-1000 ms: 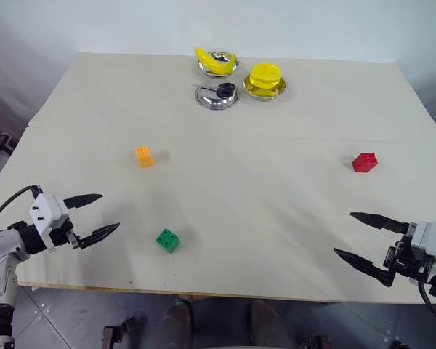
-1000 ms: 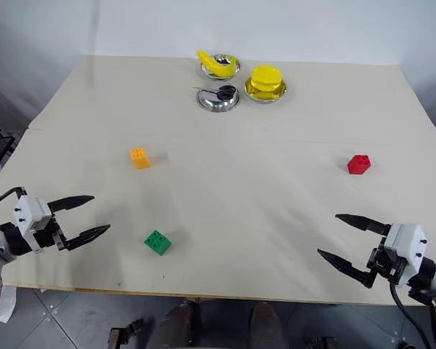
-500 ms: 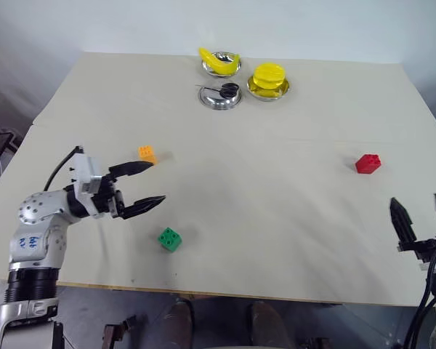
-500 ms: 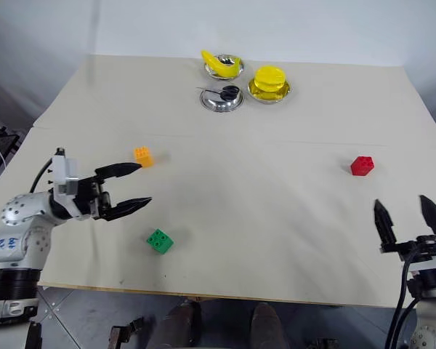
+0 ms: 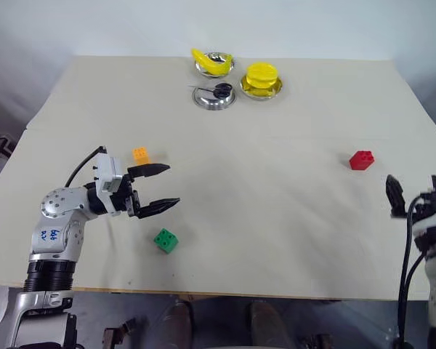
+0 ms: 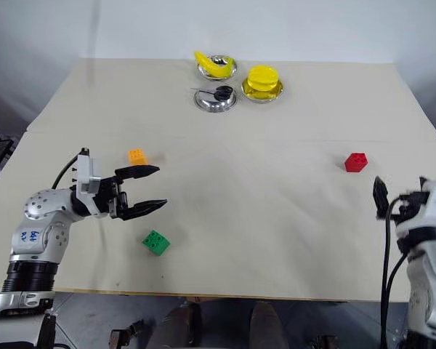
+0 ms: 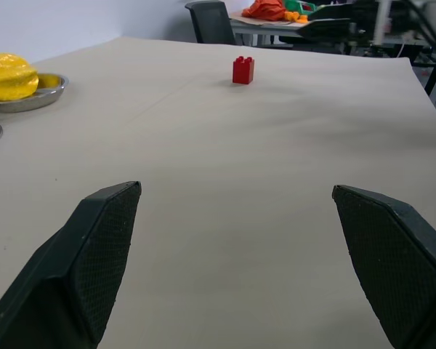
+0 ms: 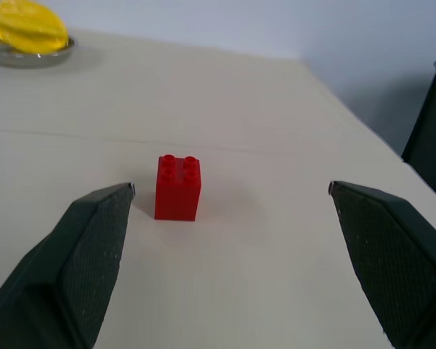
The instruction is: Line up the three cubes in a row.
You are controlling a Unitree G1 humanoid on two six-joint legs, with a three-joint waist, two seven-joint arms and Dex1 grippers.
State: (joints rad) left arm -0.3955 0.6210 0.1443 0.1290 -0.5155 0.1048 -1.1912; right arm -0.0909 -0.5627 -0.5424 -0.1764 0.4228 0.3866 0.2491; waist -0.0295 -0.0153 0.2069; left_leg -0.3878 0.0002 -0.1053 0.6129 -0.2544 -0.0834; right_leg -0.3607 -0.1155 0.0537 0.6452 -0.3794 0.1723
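Hovering with jaws apart, the left gripper [image 5: 158, 187] sits between the orange cube [image 5: 141, 154] and green cube [image 5: 166, 240]; the right gripper [image 8: 225, 218], jaws apart, faces the red cube [image 8: 178, 187].

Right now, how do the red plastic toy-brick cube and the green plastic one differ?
The red plastic toy-brick cube sits far over on the robot's right side of the table, ahead of the open right gripper; the green plastic toy-brick cube lies near the left gripper. Red sits square; green is turned diagonally. Both have studded tops and are unheld.

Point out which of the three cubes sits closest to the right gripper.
The red studded plastic cube, alone on the table's right side ahead of the right gripper; the orange and green cubes lie far left.
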